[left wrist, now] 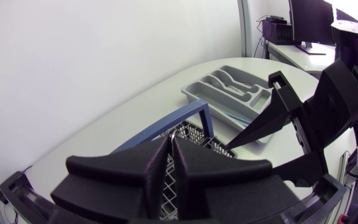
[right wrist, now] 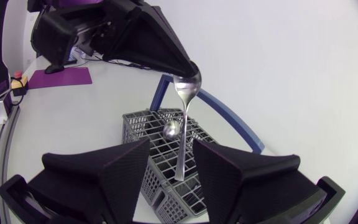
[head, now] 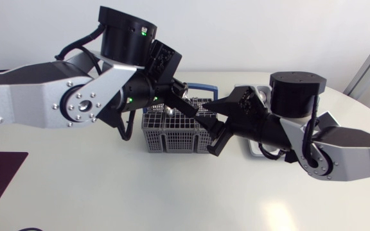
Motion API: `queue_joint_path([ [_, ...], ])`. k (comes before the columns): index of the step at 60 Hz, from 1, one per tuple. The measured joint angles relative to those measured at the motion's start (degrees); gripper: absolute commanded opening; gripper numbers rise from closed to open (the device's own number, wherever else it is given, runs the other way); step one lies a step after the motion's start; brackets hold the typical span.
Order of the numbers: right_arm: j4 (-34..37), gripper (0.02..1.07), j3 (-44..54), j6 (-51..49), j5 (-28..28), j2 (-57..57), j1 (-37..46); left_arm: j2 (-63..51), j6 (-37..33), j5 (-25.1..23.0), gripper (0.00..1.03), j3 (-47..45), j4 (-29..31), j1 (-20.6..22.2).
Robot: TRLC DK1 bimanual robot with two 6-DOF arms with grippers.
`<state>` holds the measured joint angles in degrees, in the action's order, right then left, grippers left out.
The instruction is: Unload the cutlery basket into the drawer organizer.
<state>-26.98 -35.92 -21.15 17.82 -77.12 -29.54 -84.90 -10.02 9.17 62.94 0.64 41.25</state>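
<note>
My left arm comes in from the left. Its gripper (right wrist: 190,67), above the cutlery basket (head: 172,138), is clamped on the bowl of a spoon (right wrist: 185,102), which hangs handle-down. A second piece of cutlery (right wrist: 171,129), rounded end up, stands in the basket near its blue handle (left wrist: 188,112). My right gripper (right wrist: 171,143) has its fingers apart, one on each side of the hanging handle, and neither is seen touching it. The drawer organizer (left wrist: 194,93) lies just right of the basket, largely under my right arm.
</note>
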Motion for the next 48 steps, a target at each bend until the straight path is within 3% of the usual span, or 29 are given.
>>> queue_joint_path([
  [29, -0.22, 0.29, -3.54, 0.44, -0.79, -3.13, -0.04, 0.0, 1.07, -0.17, 0.14, 0.85, 0.98, 1.31],
  [45, -0.24, 0.25, -5.03, 1.46, -1.07, -4.04, -0.42, 0.0, 1.29, -0.37, 0.14, 1.31, 1.27, 1.62],
  [48, -0.24, 0.2, -5.2, 1.49, -1.22, -4.15, -0.42, 0.0, 1.29, -0.37, 0.14, 1.31, 1.4, 1.62],
])
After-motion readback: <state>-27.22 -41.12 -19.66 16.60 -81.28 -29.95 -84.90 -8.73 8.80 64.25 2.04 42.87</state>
